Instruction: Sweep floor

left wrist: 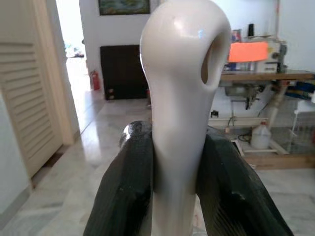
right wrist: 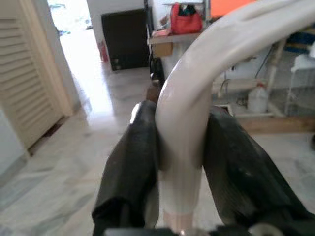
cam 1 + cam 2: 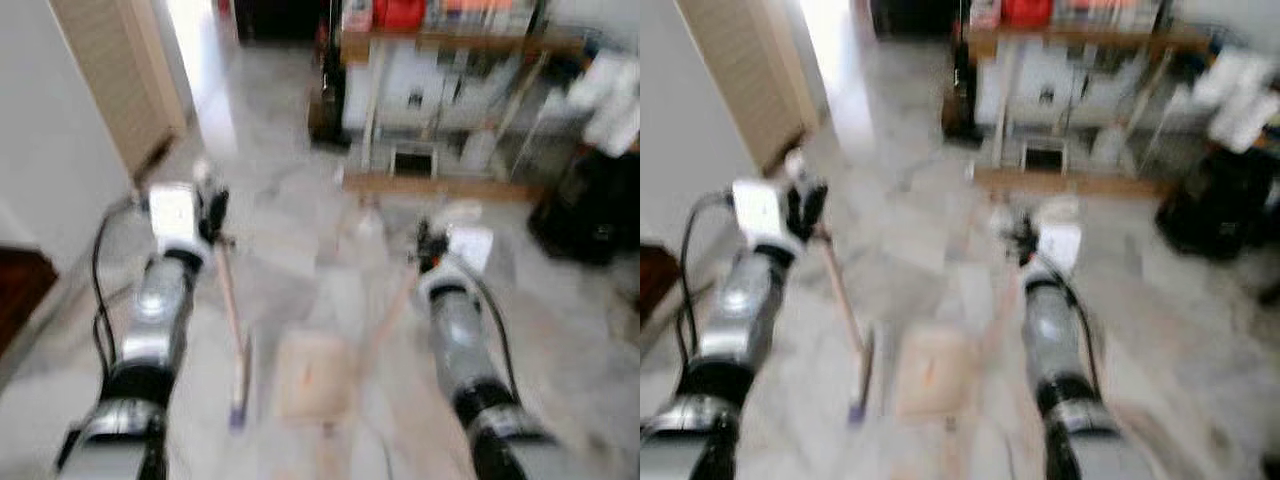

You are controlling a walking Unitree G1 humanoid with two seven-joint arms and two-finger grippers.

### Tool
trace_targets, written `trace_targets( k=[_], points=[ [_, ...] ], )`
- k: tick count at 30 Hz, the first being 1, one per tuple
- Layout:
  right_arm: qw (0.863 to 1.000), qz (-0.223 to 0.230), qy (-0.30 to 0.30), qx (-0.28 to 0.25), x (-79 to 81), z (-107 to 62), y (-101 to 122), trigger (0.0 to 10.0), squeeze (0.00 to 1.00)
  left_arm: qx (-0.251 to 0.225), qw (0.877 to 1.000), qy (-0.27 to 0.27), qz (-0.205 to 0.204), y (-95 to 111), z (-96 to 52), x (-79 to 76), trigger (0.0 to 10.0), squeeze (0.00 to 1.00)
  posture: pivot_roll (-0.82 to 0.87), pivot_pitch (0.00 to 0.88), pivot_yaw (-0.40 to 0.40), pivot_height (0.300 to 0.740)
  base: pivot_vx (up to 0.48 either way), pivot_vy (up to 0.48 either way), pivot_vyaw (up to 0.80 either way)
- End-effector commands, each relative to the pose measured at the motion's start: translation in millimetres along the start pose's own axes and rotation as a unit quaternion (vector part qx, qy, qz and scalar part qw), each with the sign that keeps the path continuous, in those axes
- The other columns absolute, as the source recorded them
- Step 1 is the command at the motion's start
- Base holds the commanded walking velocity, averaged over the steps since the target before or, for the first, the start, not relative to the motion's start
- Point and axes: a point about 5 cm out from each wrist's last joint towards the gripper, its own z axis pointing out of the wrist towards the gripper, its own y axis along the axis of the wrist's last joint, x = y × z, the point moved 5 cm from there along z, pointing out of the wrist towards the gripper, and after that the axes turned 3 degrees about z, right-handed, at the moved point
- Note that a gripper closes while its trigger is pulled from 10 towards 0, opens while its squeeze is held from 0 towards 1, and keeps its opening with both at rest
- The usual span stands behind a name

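The head views are blurred. My left gripper (image 3: 214, 212) is shut on the cream top of a broom handle (image 1: 183, 73). Its thin stick (image 3: 232, 310) slopes down to the broom head (image 3: 239, 395) on the marble floor between my arms. My right gripper (image 3: 428, 248) is shut on the curved cream handle (image 2: 189, 128) of a dustpan. The pale dustpan (image 3: 308, 376) rests on the floor just right of the broom head. In both wrist views the black fingers (image 1: 129, 182) (image 2: 133, 167) press the handles from both sides.
A wooden bench (image 3: 450, 45) with clutter and a low shelf stands ahead. A dark bag (image 3: 590, 215) sits at the right. The white wall (image 3: 40, 150) and a louvred door (image 3: 115, 70) are on the left, beside a bright doorway (image 1: 74, 29). Open marble floor (image 3: 280, 200) lies ahead.
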Motion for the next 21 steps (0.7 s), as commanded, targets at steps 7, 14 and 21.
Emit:
trace_targets(
  k=[7, 14, 21],
  points=[
    [0.999, -0.007, -0.007, -0.030, -7.8, 7.5, 19.0, 10.0, 0.00, -0.027, 1.000, -0.013, 0.001, 16.2, 7.6, -8.1, 10.0, 0.00, 0.10, 0.044, 0.033, 0.740, 0.480, 0.000, 0.00],
    [0.999, -0.008, -0.007, -0.031, -7.5, 7.4, 19.0, 10.0, 0.00, -0.027, 1.000, -0.014, 0.000, 16.2, 7.5, -8.1, 10.0, 0.00, 0.10, 0.043, 0.033, 0.740, 0.480, 0.000, 0.00],
    [0.999, -0.016, 0.002, -0.032, -4.6, 7.3, 19.5, 10.0, 0.00, -0.030, 0.999, -0.015, -0.003, 17.1, 7.6, -8.9, 10.0, 0.00, 0.10, 0.043, 0.033, 0.740, 0.227, 0.000, 0.13]
  ],
)
